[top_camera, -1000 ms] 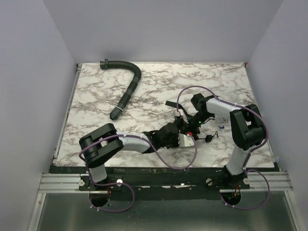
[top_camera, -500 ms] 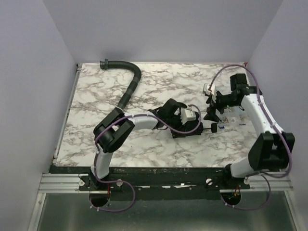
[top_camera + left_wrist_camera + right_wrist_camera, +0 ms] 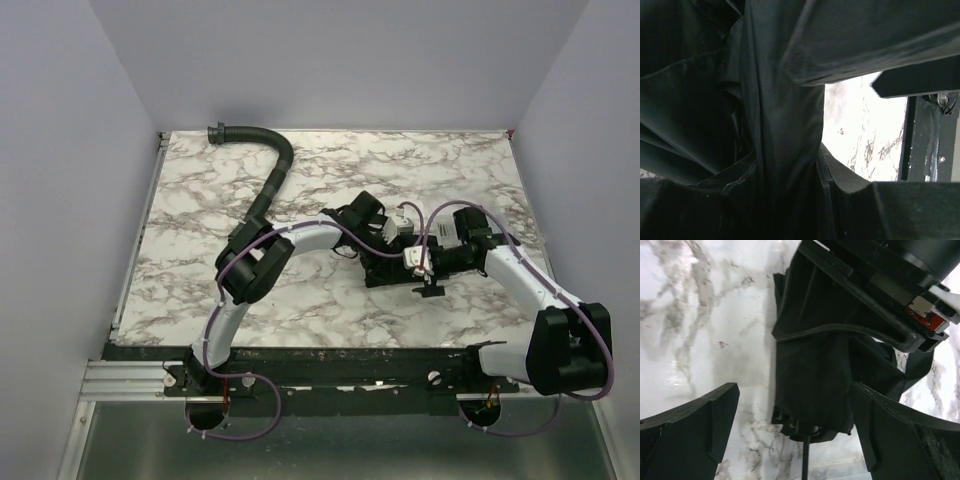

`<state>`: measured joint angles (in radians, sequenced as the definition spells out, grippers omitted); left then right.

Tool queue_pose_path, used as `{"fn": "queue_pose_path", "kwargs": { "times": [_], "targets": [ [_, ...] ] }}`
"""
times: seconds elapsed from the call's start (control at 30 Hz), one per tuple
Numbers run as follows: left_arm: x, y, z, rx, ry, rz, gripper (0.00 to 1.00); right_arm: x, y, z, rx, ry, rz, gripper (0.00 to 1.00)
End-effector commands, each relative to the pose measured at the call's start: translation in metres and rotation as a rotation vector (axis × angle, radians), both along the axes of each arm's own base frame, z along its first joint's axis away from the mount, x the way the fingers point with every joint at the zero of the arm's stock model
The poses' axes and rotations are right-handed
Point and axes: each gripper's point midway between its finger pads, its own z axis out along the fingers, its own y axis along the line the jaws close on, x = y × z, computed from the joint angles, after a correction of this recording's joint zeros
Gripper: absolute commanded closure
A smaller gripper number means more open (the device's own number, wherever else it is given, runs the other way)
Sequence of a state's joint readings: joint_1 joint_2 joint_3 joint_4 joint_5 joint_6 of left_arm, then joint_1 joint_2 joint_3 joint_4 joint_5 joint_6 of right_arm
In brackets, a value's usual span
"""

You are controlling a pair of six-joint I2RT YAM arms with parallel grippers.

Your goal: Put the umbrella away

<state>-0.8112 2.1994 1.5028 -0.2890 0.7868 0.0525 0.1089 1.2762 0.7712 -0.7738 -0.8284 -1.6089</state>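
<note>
On the marble table point(image 3: 200, 230), both arms fold inward over the umbrella point(image 3: 810, 370).

Dark, pleated fabric of the umbrella point(image 3: 765, 125) filled most of the frame, close to the lens. A gap at right showed the marbled surface point(image 3: 865, 130) and a black strip point(image 3: 925, 140).

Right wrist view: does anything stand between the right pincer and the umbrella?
Nothing visible does. The right pincer is open, and the folded fabric of the umbrella lies directly ahead, between its jaws. The left pincer grips the umbrella farther along, outside that gap.
</note>
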Motion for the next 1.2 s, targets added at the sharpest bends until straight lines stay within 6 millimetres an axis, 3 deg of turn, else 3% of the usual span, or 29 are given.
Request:
{"fn": "queue_pose_path", "kwargs": {
  "times": [0.0, 0.13, 0.3, 0.4, 0.47, 0.57, 0.7, 0.77, 0.93, 1.07, 1.17],
  "targets": [
    [-0.09, 0.099, -0.101, 0.558, 0.378, 0.028, 0.8, 0.029, -0.003, -0.018, -0.088, -0.187, 0.014, 0.0],
    [-0.089, 0.097, -0.098, 0.554, 0.384, 0.03, 0.78, 0.029, -0.005, -0.039, -0.129, -0.251, 0.021, 0.0],
    [-0.087, 0.092, -0.096, 0.54, 0.387, 0.032, 0.76, 0.01, -0.011, -0.073, -0.214, -0.272, 0.077, 0.05],
    [-0.082, 0.088, -0.092, 0.533, 0.386, 0.061, 0.72, -0.002, -0.019, -0.09, -0.27, -0.238, 0.08, 0.17],
    [-0.078, 0.084, -0.087, 0.51, 0.377, 0.074, 0.68, -0.005, -0.025, -0.095, -0.301, -0.2, 0.065, 0.37],
    [-0.066, 0.075, -0.074, 0.436, 0.356, 0.114, 0.58, -0.013, -0.033, -0.102, -0.345, -0.133, 0.05, 0.57],
    [-0.04, 0.061, -0.039, 0.283, 0.296, 0.202, 0.37, -0.029, -0.04, -0.108, -0.374, -0.086, 0.069, 0.71],
    [-0.021, 0.057, -0.012, 0.175, 0.24, 0.269, 0.21, -0.037, -0.042, -0.109, -0.383, -0.048, 0.072, 0.73],
    [0.028, 0.073, 0.053, -0.032, -0.07, 0.468, 0.02, -0.051, -0.041, -0.103, -0.377, 0.077, 0.074, 0.77],
    [0.045, 0.104, 0.088, -0.186, -0.24, 0.618, 0.02, -0.064, -0.035, -0.099, -0.349, 0.199, 0.084, 0.77],
    [0.034, 0.115, 0.111, -0.391, -0.234, 0.582, 0.01, -0.073, -0.034, -0.098, -0.346, 0.296, 0.096, 0.78]
  ]
}}
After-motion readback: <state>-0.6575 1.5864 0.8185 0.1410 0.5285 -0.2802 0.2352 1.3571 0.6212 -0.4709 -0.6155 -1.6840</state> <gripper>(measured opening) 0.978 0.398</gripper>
